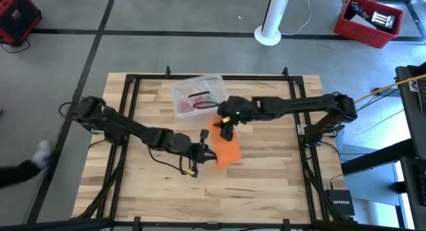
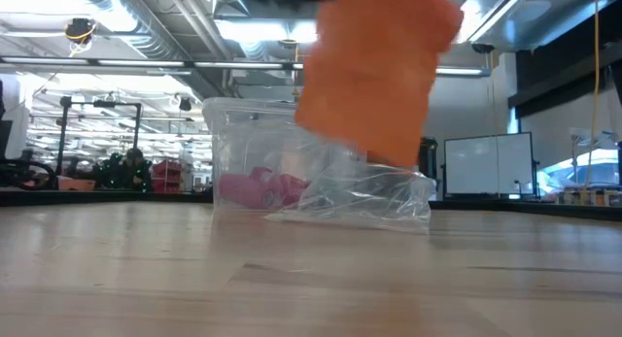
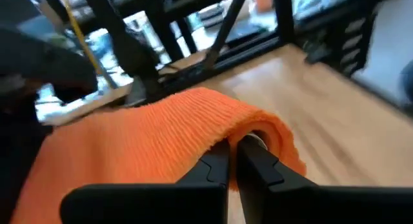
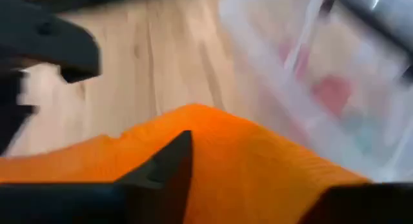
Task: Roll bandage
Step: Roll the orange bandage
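Mid-task view of bandage rolling. The orange bandage (image 1: 225,150) is held up above the middle of the wooden surface (image 1: 266,184): the low view shows it hanging in the air in front of a clear plastic box (image 2: 321,177) holding pink and red contents. The left end effector (image 3: 233,161) is closed on a folded edge of the bandage, its two dark fingers pinched together with fabric curling over them. The right end effector (image 1: 226,129) sits at the bandage's far end, beside the box; its wrist view shows one dark finger (image 4: 164,167) resting against the orange fabric with the jaws apart, so it appears to have let go rather than to be gripping. Judged step: the strip is held at one end and only loosely folded, not yet a tight cylinder. The next move likely calls for the right end effector to take the free end again and turn it inward while the left keeps tension. The box stands just behind the work area and limits movement that way; bare wood toward the near edge offers room.
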Robot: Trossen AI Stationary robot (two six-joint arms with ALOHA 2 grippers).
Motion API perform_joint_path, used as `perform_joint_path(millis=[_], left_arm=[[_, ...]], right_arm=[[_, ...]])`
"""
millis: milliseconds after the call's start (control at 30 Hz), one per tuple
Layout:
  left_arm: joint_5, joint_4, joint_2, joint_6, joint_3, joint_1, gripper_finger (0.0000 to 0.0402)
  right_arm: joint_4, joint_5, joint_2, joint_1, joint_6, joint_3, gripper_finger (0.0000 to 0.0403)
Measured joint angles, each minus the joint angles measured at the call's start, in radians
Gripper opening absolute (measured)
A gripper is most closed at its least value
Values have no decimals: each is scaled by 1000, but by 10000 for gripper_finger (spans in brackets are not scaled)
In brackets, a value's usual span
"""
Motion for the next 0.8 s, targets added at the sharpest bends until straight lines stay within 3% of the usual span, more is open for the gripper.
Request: perform_joint_path(millis=[167, 333, 500, 667, 800], left_arm=[[43, 358, 48, -159, -168, 20, 2], [17, 559, 79, -288, -281, 33, 2], [10, 559, 101, -339, -289, 37, 6], [7, 547, 108, -341, -289, 37, 7], [6, 512, 109, -343, -289, 37, 5]], right_arm=[[-102, -29, 38, -1, 2, -1, 255], [-126, -46, 35, -1, 3, -1, 294], [-96, -44, 34, -1, -5, -1, 307], [-32, 30, 34, -1, 16, 0, 308], [-169, -62, 32, -9, 46, 25, 308]])
